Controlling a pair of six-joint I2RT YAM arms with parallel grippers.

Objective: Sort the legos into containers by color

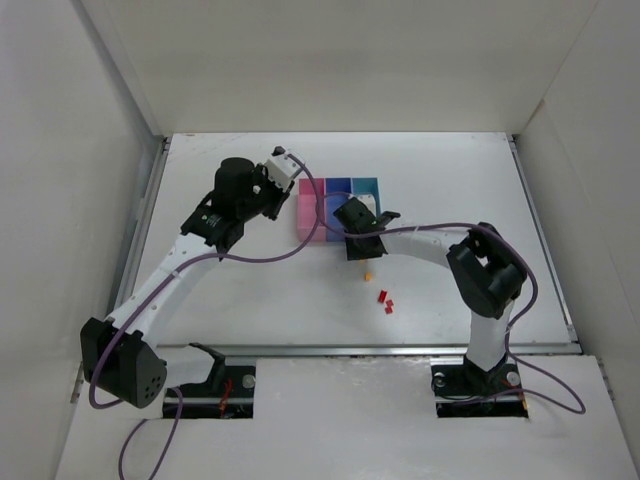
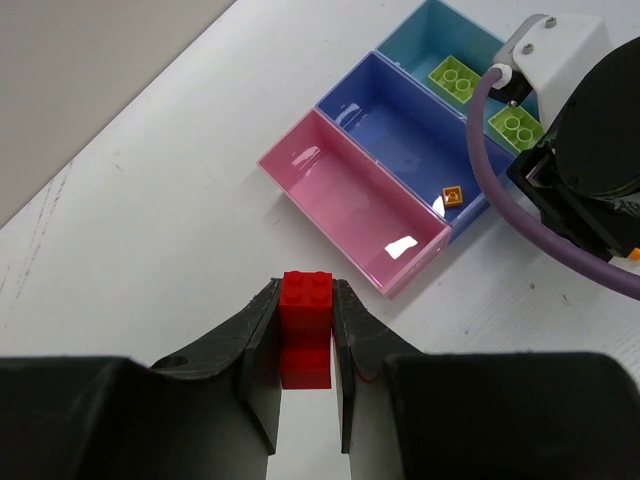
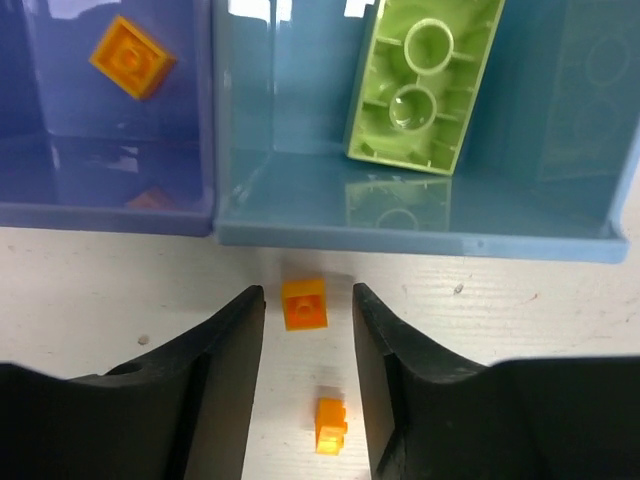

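Observation:
My left gripper (image 2: 306, 290) is shut on a stack of red legos (image 2: 306, 322) and holds it above the table, just short of the pink container (image 2: 330, 180). The medium blue container (image 2: 385, 115) holds one orange lego (image 2: 452, 196). The teal container (image 2: 420, 45) holds two lime-green legos (image 2: 453, 78). My right gripper (image 3: 308, 295) is open over the table in front of the teal container (image 3: 300, 160). One orange lego (image 3: 304, 303) lies between its fingertips and a second (image 3: 330, 425) lies nearer. From above, the left gripper (image 1: 283, 185) is left of the containers (image 1: 312, 232) and the right gripper (image 1: 357, 240) is at their near side.
An orange lego (image 1: 368, 276) and three red legos (image 1: 385, 301) lie loose on the table near the right arm. The right arm's wrist and purple cable (image 2: 580, 160) hang over the near ends of the blue and teal containers. White walls enclose the table.

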